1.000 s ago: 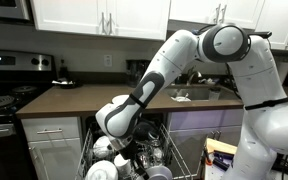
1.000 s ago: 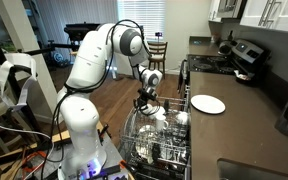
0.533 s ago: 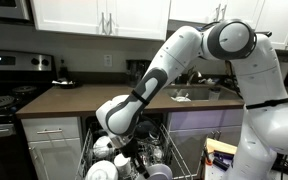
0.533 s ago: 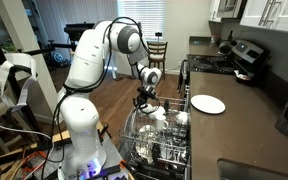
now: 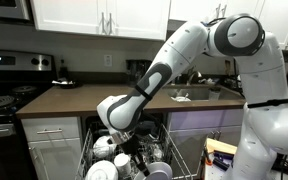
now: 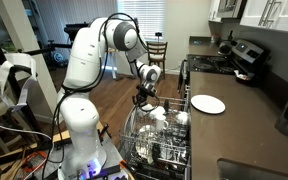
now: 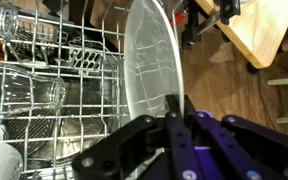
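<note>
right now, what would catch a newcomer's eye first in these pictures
A big white arm bends down over the open dishwasher rack, full of dishes. In the wrist view its claw is shut on the rim of a pale grey plate standing on edge above the rack. A white plate lies on the dark counter nearby.

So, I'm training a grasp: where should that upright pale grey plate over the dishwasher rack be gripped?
Probably its upper rim, from above: the pale grey plate stands on edge over the wire rack, so the claw pinches across both faces.
</note>
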You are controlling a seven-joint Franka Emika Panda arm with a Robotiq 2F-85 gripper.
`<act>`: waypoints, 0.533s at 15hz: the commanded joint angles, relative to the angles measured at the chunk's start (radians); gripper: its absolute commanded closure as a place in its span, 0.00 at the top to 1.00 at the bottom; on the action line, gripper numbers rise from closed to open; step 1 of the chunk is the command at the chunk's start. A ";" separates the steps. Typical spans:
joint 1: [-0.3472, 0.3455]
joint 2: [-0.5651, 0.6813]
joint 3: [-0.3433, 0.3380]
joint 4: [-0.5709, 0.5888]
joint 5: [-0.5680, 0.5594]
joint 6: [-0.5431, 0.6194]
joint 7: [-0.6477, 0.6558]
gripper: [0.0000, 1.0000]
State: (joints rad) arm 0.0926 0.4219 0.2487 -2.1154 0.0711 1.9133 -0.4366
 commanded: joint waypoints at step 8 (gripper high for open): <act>-0.004 -0.091 -0.002 -0.049 0.036 -0.015 -0.021 0.04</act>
State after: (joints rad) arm 0.0926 0.3898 0.2479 -2.1308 0.0827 1.9133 -0.4367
